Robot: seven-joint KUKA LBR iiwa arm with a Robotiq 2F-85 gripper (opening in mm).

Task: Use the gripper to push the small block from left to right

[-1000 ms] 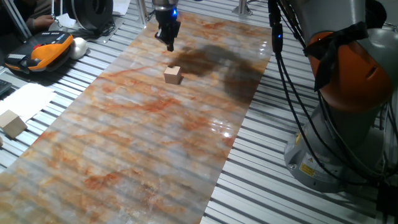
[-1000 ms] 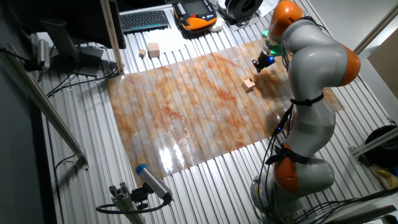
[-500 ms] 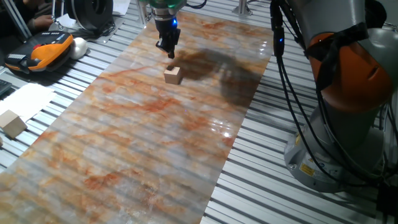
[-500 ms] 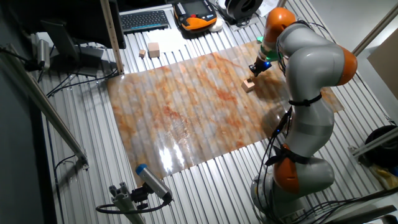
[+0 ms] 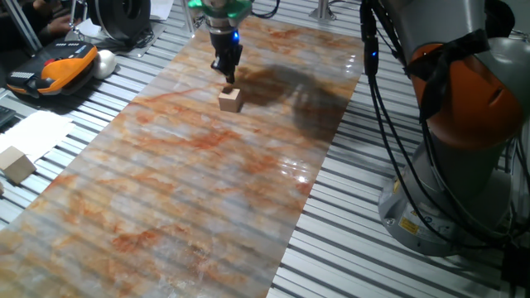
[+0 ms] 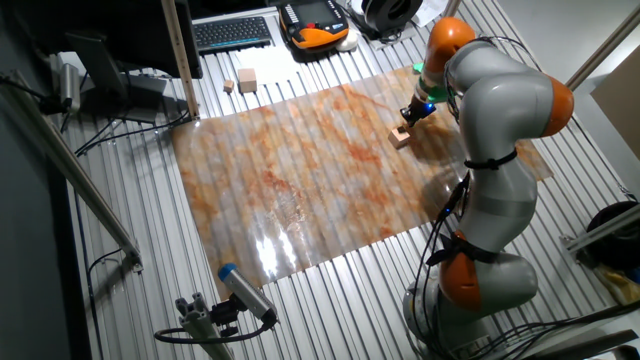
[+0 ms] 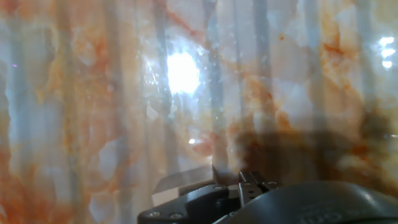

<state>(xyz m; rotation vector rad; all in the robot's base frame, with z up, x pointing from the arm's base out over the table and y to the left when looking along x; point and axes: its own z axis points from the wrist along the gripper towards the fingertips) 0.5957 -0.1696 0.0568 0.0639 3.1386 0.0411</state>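
My gripper is black, with a blue light and a green ring above the fingers. The block beside it is tan wood. Under the block the mat is marbled orange, rust and pale grey, with glossy white glare. Far from the block, a paler block sits by white paper.

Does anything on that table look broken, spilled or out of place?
Nothing stands out. The small block sits flat on the marbled sheet, undamaged, with the gripper right behind it. Two more blocks rest off the sheet near the keyboard.
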